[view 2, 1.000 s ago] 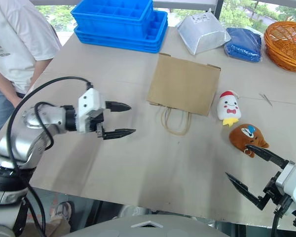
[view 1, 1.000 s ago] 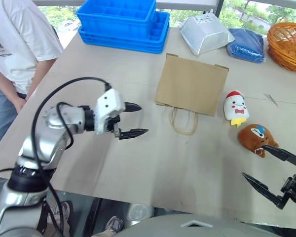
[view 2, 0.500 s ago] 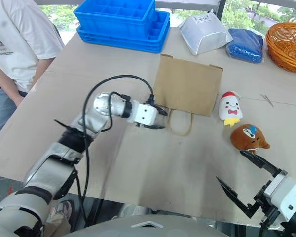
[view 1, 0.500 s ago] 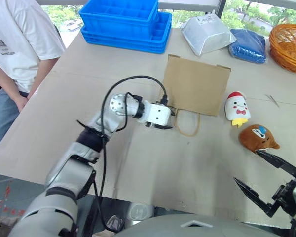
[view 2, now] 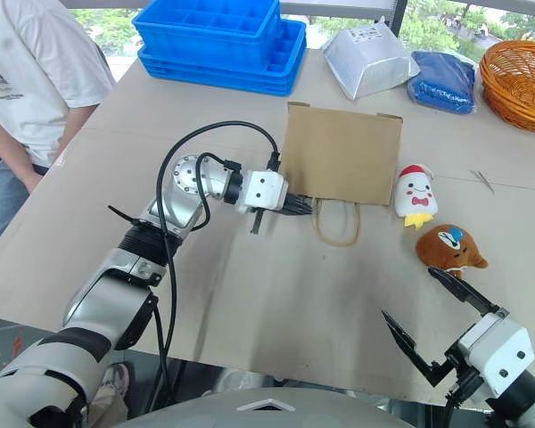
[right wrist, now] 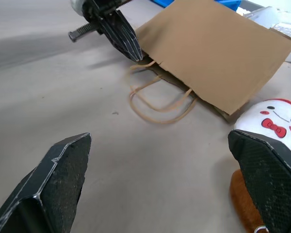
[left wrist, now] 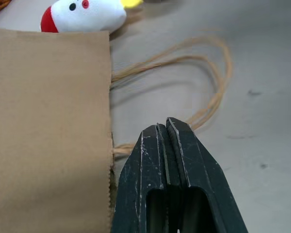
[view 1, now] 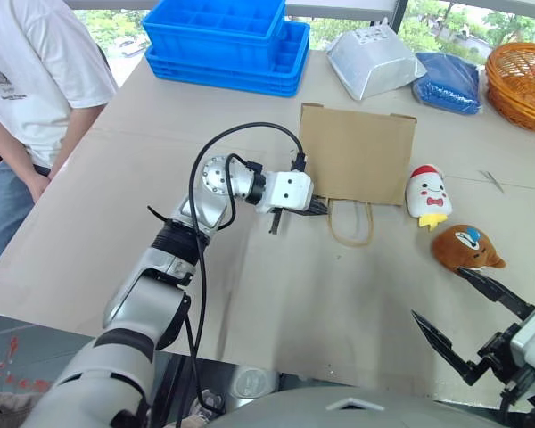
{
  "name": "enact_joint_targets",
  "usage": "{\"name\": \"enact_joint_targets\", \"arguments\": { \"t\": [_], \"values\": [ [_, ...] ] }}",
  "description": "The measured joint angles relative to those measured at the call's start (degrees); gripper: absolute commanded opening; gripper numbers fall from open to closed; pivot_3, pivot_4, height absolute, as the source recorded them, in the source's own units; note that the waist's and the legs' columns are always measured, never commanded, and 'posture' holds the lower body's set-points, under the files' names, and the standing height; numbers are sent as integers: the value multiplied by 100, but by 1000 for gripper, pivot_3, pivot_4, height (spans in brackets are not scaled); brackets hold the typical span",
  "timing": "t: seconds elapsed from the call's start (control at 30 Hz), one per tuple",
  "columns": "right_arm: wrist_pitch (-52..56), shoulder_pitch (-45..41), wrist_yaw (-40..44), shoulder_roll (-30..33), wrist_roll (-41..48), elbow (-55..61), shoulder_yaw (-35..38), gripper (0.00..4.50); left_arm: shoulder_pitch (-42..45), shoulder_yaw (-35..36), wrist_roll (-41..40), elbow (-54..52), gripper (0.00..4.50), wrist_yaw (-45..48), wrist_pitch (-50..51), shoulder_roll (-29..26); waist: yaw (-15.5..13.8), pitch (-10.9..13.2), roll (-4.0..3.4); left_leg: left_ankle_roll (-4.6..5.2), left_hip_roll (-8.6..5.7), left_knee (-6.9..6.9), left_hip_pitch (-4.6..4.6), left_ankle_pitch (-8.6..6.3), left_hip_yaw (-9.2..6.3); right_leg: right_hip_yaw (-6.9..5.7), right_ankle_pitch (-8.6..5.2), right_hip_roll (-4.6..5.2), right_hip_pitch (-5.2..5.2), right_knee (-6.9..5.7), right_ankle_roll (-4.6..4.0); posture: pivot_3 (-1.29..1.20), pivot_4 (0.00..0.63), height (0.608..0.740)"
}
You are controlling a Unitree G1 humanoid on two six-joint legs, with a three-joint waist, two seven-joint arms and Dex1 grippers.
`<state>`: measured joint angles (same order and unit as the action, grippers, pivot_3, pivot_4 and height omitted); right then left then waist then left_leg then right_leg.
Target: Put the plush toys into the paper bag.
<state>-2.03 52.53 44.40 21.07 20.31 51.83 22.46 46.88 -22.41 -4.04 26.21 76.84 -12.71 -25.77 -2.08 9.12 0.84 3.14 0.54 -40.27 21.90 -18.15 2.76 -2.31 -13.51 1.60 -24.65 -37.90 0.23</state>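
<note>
paper bag point(view 1: 358, 153) flat, plush toys point(view 1: 428, 194) beside

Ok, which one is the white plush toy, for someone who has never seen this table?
Start at the flat paper bag in the middle of the table. The white plush toy lies just beside the bag, on the robot's right. Unlike the brown plush toy nearer the robot, it has a red cap and red bow.

Bright, even daylight; soft shadows

Matt kraft paper bag point(view 1: 358, 153) — twine handles point(view 1: 350, 223) — fuzzy plush toys point(view 1: 428, 193).
</note>
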Motion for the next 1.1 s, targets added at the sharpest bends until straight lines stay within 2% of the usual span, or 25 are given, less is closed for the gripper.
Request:
{"name": "enact_joint_targets", "arguments": {
  "t": [0.1,0.23,0.43,0.53,0.67,0.7,0.83,0.87,0.93,1.03,1.1],
  "values": [
    [16,-57,-31,62,-1,-5,-20,4500,-3,32,-241,-93,938,391,293,-37,3,0,0,0,0,-1,-1,0,0,0,0,-3,1,-1,0,0,150,740],
    [40,-67,-70,109,2,-11,-41,4500,-4,64,-143,-41,2874,307,157,-31,0,-1,0,0,0,-1,-1,0,-1,2,0,-4,1,-1,0,0,150,740],
    [38,23,-118,94,0,-10,-153,4500,109,-53,460,676,2874,-31,-962,145,-8,-2,1,1,-1,-2,0,0,0,2,0,-4,1,-1,0,0,150,740],
    [37,55,-149,94,-3,-6,-178,4500,317,-119,834,1207,2048,-303,-1712,279,-11,-3,3,4,-2,-2,0,-2,0,2,1,-4,1,0,0,0,150,740],
    [37,76,-228,94,-9,10,-191,4500,559,-141,967,1735,152,-485,-2318,579,-10,-4,4,8,-2,-2,1,-4,0,2,1,-4,2,0,0,0,150,740],
    [37,85,-238,93,-10,27,-196,4500,592,-142,966,1797,35,-487,-2383,643,-8,-3,5,8,-2,-2,1,-5,0,2,1,-4,2,0,0,0,150,740],
    [57,113,-305,96,-16,113,-211,4500,640,-90,880,1902,35,-352,-2355,658,31,-4,5,6,-1,-2,-2,-4,0,3,1,-7,2,-5,0,0,150,740],
    [92,99,-357,97,-22,121,-239,4500,637,-42,768,1884,35,-269,-2176,663,40,-4,5,5,-1,-2,-2,-3,-1,2,1,-7,2,-5,0,0,150,740],
    [308,-99,-576,94,-72,147,-328,4500,605,208,279,1647,35,-34,-1125,685,72,-3,6,3,0,-7,0,-2,-1,2,1,-6,1,-7,0,0,150,740],
    [988,-724,-1065,145,26,307,-480,3722,644,697,-613,880,0,185,1121,595,139,-2,7,2,2,-13,0,-1,0,3,1,-5,1,-9,1,0,150,740],
    [1761,-1332,-1392,367,351,317,-545,2817,671,1021,-1146,258,0,147,2550,428,172,-3,10,0,4,-13,-2,0,-1,5,1,-6,1,-11,-1,0,150,740]
  ]
}}
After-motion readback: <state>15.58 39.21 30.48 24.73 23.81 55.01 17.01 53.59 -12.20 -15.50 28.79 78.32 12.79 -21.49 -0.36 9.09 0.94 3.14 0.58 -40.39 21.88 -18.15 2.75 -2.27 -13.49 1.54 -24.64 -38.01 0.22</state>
